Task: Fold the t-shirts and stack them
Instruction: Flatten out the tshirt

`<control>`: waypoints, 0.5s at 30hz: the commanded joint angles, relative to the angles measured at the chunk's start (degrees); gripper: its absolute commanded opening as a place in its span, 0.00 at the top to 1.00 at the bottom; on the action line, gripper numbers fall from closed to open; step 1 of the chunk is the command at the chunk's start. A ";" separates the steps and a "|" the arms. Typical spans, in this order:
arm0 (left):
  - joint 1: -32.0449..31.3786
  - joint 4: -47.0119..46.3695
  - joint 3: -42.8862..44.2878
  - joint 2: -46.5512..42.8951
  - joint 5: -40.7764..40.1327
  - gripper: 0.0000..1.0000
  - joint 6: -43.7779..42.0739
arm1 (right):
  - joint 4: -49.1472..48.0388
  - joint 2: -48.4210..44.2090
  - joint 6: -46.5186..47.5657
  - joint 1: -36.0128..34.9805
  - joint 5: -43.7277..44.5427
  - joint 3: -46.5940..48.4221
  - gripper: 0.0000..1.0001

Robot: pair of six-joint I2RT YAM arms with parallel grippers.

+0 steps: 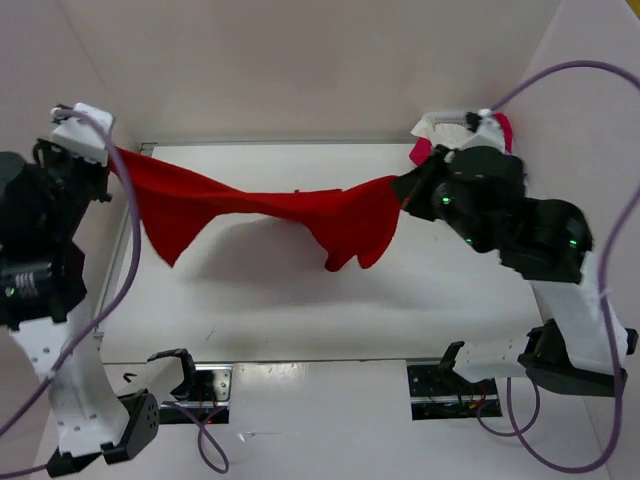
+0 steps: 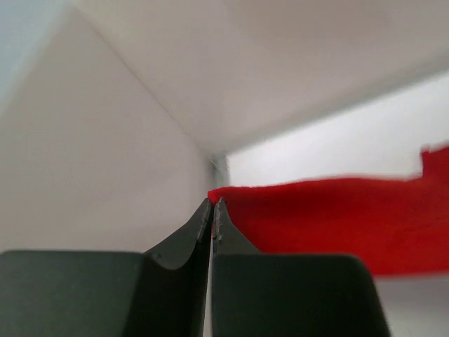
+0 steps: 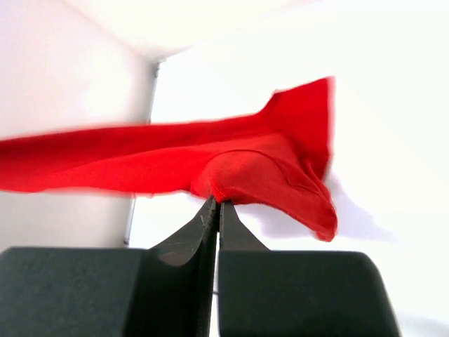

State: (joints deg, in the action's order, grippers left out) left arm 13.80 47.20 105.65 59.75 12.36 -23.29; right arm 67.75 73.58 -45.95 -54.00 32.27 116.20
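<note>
A red t-shirt [image 1: 262, 208] hangs stretched in the air above the white table between both arms, its loose parts drooping at the left and at the right. My left gripper [image 1: 116, 153] is shut on its left end; in the left wrist view the cloth [image 2: 337, 217] runs off to the right from the closed fingertips [image 2: 213, 202]. My right gripper [image 1: 402, 190] is shut on the shirt's right end, and the right wrist view shows a bunched fold [image 3: 259, 168] pinched at the tips [image 3: 215, 201]. Pink and off-white cloth [image 1: 425, 148] shows behind the right arm.
A white mesh basket [image 1: 445, 122] with more cloth stands at the back right, mostly hidden by the right arm. White walls close in the table on the left, back and right. Both arm bases [image 1: 180, 385] sit at the near edge.
</note>
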 commanded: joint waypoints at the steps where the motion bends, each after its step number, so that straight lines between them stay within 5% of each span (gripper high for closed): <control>1: 0.35 0.00 7.97 -0.95 -7.94 1.00 2.81 | 6.96 0.16 5.33 -0.14 4.29 9.52 1.00; 7: 0.35 0.52 20.11 -3.05 -13.06 1.00 3.60 | 6.96 0.16 10.87 -0.14 5.34 25.01 1.00; 15: 0.35 2.90 16.18 -1.66 -9.90 1.00 4.30 | 6.96 13.30 20.80 -0.14 11.40 43.11 1.00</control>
State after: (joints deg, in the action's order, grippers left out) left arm 13.80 49.15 124.40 55.35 2.87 -20.62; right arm 74.50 79.83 -31.75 -54.02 38.15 153.40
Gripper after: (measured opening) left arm 0.008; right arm 0.008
